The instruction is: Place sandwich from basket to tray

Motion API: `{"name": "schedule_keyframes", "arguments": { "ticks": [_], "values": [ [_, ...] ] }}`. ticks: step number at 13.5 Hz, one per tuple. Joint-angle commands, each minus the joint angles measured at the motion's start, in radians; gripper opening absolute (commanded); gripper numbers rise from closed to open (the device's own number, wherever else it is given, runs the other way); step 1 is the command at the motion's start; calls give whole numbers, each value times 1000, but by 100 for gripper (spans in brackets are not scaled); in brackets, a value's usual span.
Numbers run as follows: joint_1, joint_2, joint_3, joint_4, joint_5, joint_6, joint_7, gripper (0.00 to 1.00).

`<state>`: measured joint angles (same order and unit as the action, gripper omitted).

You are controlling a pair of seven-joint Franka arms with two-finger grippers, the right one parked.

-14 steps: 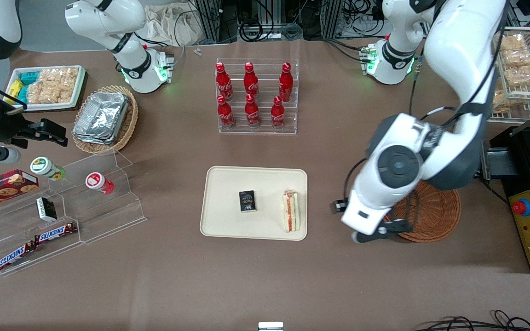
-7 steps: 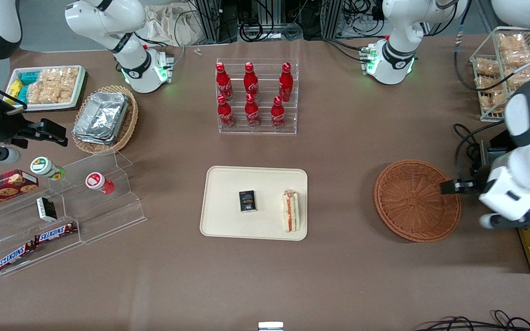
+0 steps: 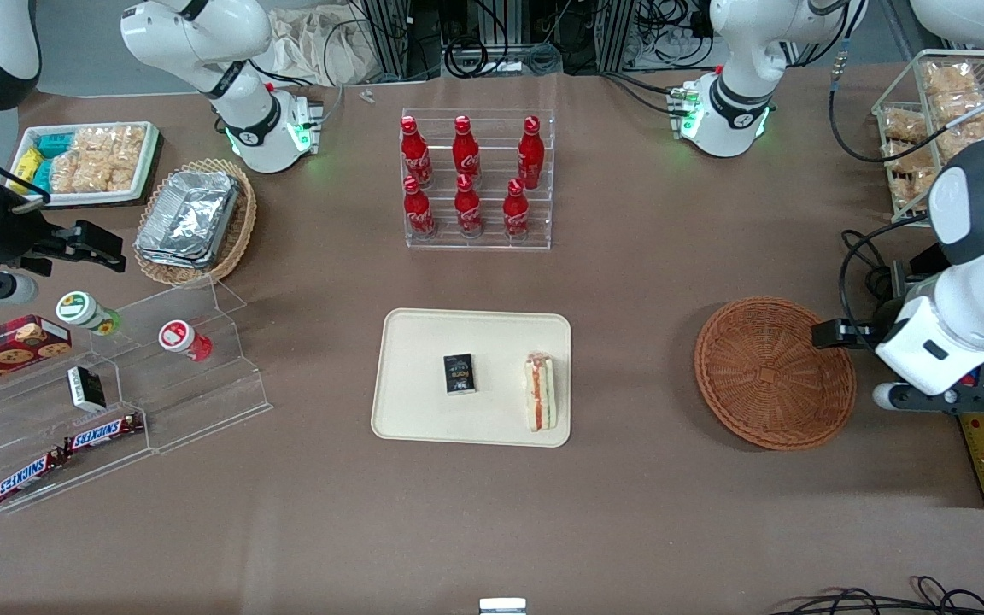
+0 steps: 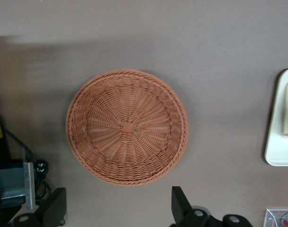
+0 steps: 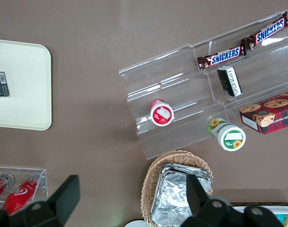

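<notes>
On the tray (image 3: 424,410) our sandwich (image 3: 540,392) already rests; we hold our released, empty hand (image 4: 117,208) high over the bare basket (image 3: 773,371), clear of both.

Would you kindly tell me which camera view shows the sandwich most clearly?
The front view: the whole sandwich lies on the tray beside the small black box. The left wrist view catches only a cropped edge; the right wrist view misses it. The open hand hovers above the empty basket.

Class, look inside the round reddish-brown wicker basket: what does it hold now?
Nothing: the basket shows only bare weave, fully uncovered. The open gripper hangs above its edge. The sandwich lies on the tray.
</notes>
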<state>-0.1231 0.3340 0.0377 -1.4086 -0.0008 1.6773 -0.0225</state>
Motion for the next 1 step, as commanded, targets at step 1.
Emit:
{"name": "schedule_keyframes", "arguments": {
  "ticks": [1],
  "values": [
    [7, 17, -21, 36, 5, -1, 16, 100]
  ]
}}
